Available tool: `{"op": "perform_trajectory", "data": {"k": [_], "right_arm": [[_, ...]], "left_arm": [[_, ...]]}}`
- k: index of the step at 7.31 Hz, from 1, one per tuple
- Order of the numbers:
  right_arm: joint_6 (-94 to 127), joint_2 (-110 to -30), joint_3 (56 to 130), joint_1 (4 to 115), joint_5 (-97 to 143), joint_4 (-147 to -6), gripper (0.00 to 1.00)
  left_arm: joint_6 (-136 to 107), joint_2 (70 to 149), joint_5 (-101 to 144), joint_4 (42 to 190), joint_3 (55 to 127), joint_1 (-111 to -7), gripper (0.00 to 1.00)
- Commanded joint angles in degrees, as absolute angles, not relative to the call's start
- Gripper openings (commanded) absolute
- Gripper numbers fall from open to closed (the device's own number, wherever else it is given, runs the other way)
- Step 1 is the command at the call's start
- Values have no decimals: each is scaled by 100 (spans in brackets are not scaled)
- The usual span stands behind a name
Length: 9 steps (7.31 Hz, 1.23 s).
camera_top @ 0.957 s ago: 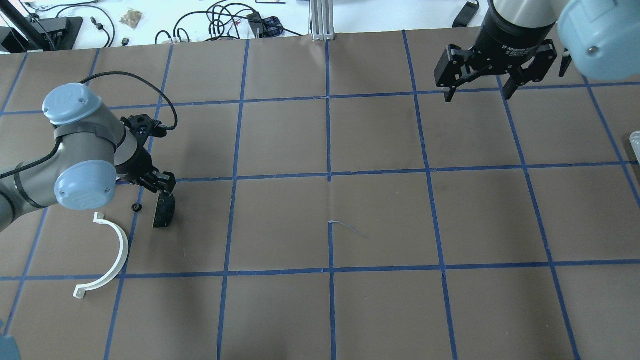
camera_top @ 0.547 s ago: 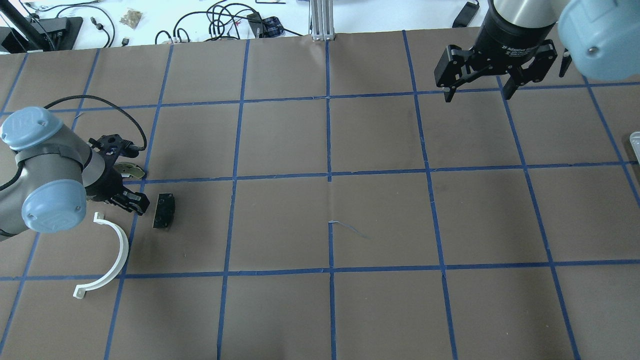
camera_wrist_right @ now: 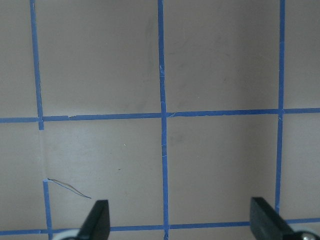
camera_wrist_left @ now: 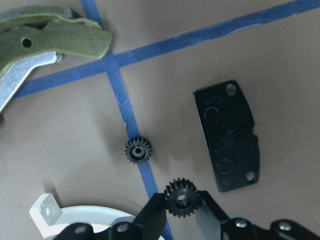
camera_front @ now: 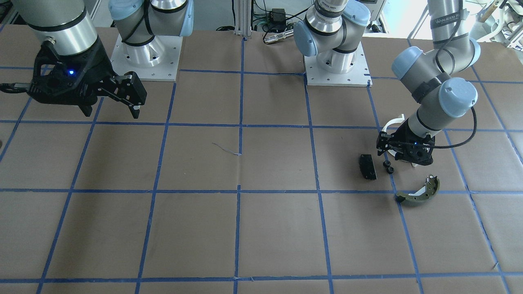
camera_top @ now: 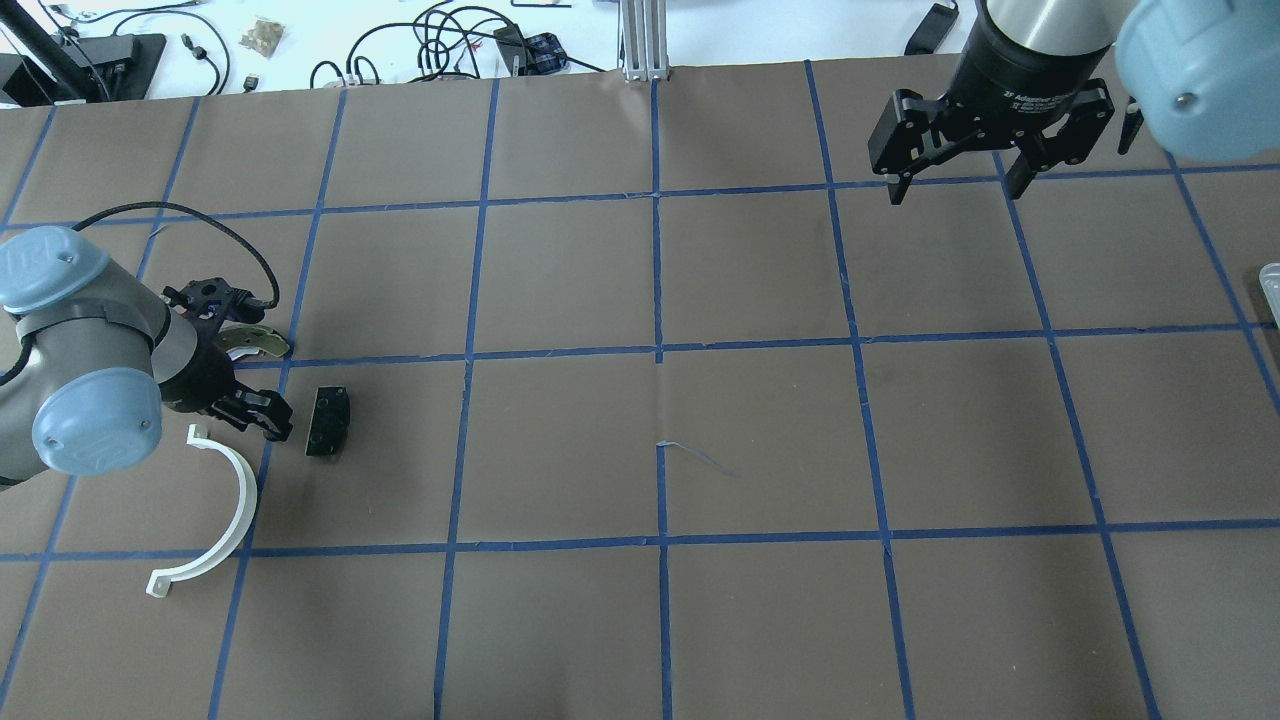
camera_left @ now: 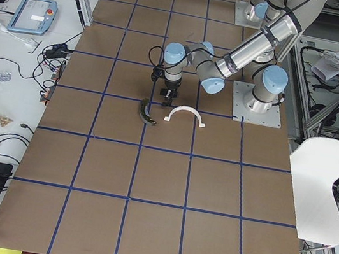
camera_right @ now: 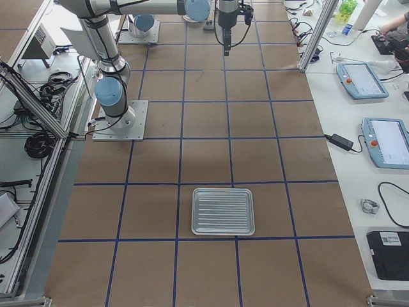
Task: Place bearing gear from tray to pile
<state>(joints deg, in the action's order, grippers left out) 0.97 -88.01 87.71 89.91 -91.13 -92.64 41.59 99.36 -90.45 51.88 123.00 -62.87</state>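
My left gripper [camera_wrist_left: 182, 202] is opening around a small black bearing gear [camera_wrist_left: 182, 198], low over the pile between its fingertips. A second gear [camera_wrist_left: 137, 150] lies loose on the blue tape just beyond it. Both gears show in the front view, the one at my fingertips beside the loose one [camera_front: 391, 169]. Around them lie the black pad [camera_top: 327, 421], the olive shoe [camera_front: 419, 192] and the white half-ring [camera_top: 235, 500]. The tray [camera_right: 223, 211] sits at the far right end. My right gripper [camera_top: 955, 185] hangs open with nothing in it.
Brown paper with a blue tape grid covers the table [camera_top: 660, 450]. The two arm bases [camera_front: 335, 65] stand at the robot's side. Cables and small items lie beyond the far edge [camera_top: 430, 40]. A thin thread [camera_top: 700, 455] lies near the table's middle.
My left arm swung left from beside the black pad to the spot by the loose gear and has dropped slightly. The right arm has not moved.
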Motion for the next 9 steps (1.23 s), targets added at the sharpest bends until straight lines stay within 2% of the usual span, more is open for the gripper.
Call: {"op": "perform_trajectory", "data": {"k": [1, 3, 4, 7, 9], "right_arm": [[97, -8798, 8771, 8991, -9106, -9264, 100], [97, -8798, 8771, 8991, -9106, -9264, 100], [97, -8798, 8771, 8991, -9105, -9264, 100], [97, -8798, 8771, 8991, -9114, -9264, 100], [97, -8798, 8771, 8991, -9114, -9264, 100]], "left_arm": [[4044, 9932, -9035, 5221, 12270, -6354, 99], [3545, 9827, -9017, 5325, 11921, -6729, 99], [2837, 9774, -9061, 6153, 11344, -7220, 99], [761, 9835, -9070, 8887, 9016, -8592, 100], [625, 9581, -9018, 9298, 8553, -9129, 100]]}}
